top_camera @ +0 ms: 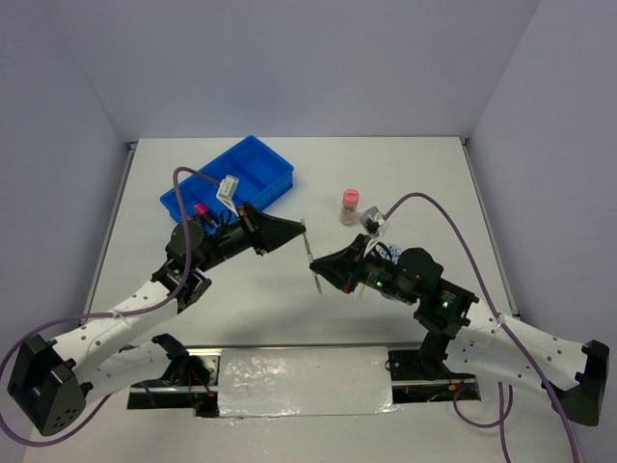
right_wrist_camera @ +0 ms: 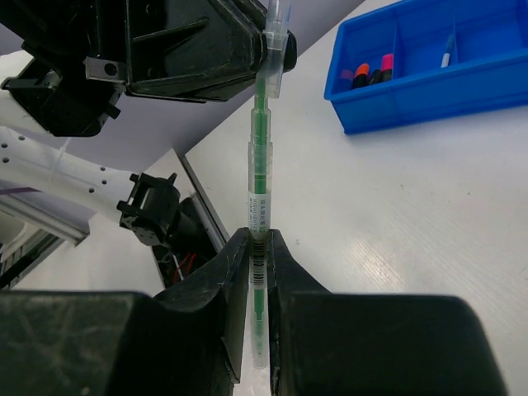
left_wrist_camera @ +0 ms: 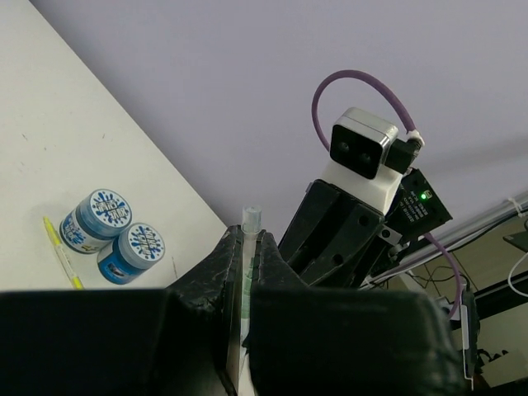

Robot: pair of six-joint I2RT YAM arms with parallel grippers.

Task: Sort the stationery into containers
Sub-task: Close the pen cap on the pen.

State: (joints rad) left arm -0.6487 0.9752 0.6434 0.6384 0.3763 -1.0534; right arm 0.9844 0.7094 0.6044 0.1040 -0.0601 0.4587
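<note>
1. My left pincer [top_camera: 301, 231] clamps 1 end and my right pincer [top_camera: 320, 273] the middle of the green pen [top_camera: 310, 253], held above the bench's middle.
2. The pen's barcode label [right_wrist_camera: 259, 216] has print too small to read.
3. The blue tray [top_camera: 258, 162] sits toward the far left corner and holds the capped highlighters [right_wrist_camera: 373, 73].
4. 2 blue-white jars [left_wrist_camera: 103, 216] touch each other beside a yellow pen [left_wrist_camera: 62, 256]. Their lids show a pattern but no legible writing.

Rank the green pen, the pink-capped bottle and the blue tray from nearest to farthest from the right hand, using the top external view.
1. green pen: clamped in the right hand itself.
2. pink-capped bottle: standing beyond the hand, slightly to its right.
3. blue tray: farthest, beyond the hand and off to its left.
</note>
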